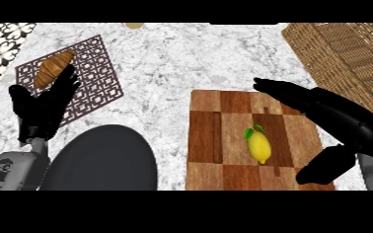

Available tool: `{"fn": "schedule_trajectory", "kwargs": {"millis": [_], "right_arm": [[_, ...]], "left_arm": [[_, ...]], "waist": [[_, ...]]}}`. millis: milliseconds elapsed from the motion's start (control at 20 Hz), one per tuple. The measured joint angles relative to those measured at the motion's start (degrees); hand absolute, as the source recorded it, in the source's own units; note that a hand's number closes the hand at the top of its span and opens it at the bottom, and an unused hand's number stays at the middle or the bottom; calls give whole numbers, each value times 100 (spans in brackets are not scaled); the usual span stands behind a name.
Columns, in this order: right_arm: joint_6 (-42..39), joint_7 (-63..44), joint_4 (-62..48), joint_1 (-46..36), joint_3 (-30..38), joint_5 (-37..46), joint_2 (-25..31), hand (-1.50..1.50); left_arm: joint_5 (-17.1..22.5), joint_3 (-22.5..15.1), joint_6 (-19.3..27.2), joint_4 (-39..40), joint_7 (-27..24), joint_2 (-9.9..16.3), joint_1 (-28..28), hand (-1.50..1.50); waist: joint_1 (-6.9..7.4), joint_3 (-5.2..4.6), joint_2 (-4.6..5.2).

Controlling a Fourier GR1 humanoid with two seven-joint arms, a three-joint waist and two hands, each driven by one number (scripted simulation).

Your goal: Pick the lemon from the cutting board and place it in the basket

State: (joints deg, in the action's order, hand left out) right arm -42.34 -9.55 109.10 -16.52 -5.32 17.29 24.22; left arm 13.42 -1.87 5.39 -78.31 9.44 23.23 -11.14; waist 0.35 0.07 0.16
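Note:
A yellow lemon point(259, 147) with a green leaf lies on the wooden cutting board point(218, 143) at the lower right of the counter. My right hand point(320, 109) hovers over the board's right side, open, its fingers stretched left above the lemon and its thumb point(324, 165) low at the right, the lemon lying in the gap between them without touching either. The wicker basket point(335, 49) stands at the upper right, beyond the board. My left hand point(40, 106) rests open at the left edge, fingers up.
A croissant point(53, 68) lies on a brown lattice mat point(91, 74) at the upper left. A dark round plate point(102, 160) sits at the lower left, next to the board. A patterned object shows at the top-left corner.

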Motion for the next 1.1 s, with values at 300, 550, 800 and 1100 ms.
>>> {"fn": "schedule_trajectory", "kwargs": {"millis": [300, 550, 800, 1100], "right_arm": [[521, 713, -916, -34, -409, 929, -316, -150], [766, 1090, -1438, 59, -729, 1608, -384, -150], [847, 1376, -1807, 71, -825, 2078, -425, -150], [828, 1817, -2106, 35, -646, 2313, -480, -150]], "left_arm": [[-112, 115, -67, -112, 165, -85, -26, 0], [-215, 222, -144, 10, 240, -180, -145, 0], [-305, 376, -263, -113, 250, -244, -14, 0], [-470, 558, -433, -75, 213, -346, -31, 0]], "waist": [[-2, -4, -7], [-17, -5, -9], [-18, -6, -14], [-26, -7, -16]]}}
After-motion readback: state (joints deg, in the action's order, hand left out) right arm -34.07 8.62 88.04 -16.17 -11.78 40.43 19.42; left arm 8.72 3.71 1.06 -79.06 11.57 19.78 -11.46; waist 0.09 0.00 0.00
